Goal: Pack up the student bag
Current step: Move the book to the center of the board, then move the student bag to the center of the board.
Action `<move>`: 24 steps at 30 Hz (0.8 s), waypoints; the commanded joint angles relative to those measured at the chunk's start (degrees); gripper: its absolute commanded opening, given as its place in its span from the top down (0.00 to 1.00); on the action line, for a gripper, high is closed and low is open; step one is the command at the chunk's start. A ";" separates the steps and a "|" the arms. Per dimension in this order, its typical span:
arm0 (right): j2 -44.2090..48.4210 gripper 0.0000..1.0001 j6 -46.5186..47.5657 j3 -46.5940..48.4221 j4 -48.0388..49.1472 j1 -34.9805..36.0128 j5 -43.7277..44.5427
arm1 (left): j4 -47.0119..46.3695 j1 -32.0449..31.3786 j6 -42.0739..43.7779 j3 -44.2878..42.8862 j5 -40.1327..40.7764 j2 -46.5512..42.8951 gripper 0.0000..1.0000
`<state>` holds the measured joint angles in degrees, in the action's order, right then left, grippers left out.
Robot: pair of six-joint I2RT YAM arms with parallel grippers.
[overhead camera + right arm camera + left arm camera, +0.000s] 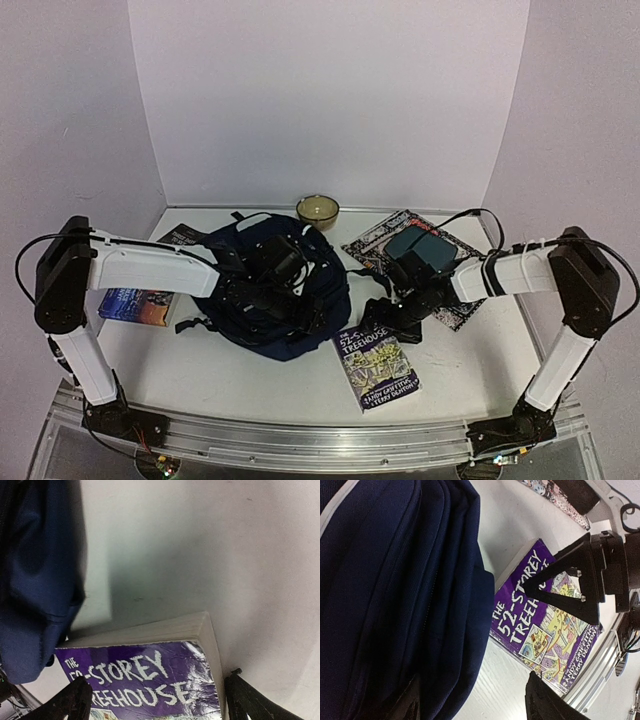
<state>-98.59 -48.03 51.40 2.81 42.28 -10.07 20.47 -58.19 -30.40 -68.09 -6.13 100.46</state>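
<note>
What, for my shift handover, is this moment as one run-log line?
left fingers: open, over student bag | right fingers: open, over purple book | book: on table, outside bag

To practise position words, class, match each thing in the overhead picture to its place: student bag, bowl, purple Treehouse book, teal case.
Things:
1 student bag
2 bowl
3 purple Treehouse book
4 teal case

Places:
A at the far edge of the table
B on the patterned magazine
C in the middle
D just in front of the student bag, towards the near edge

Pairs: 1-C, 2-A, 3-D, 4-B.
</note>
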 commanded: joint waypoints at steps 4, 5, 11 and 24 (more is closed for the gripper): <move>2.54 0.08 6.02 1.74 -2.44 0.49 -1.62 | -1.57 -2.10 -8.59 4.43 -2.22 -6.50 0.29; 3.55 0.08 6.76 0.83 -2.69 0.37 -1.71 | -1.60 -2.43 -9.52 4.75 -2.35 -6.85 0.29; 8.74 0.08 9.80 -6.80 -2.72 0.13 -3.84 | -1.58 -5.82 -14.52 5.25 -2.41 -7.14 0.30; 9.53 0.10 12.40 -14.03 -2.24 1.09 -10.18 | 5.06 -8.13 -17.86 6.40 13.86 -9.73 0.26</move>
<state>-87.70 -37.09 38.87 3.29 42.52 -15.97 21.39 -67.24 -47.94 -61.67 -0.91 94.32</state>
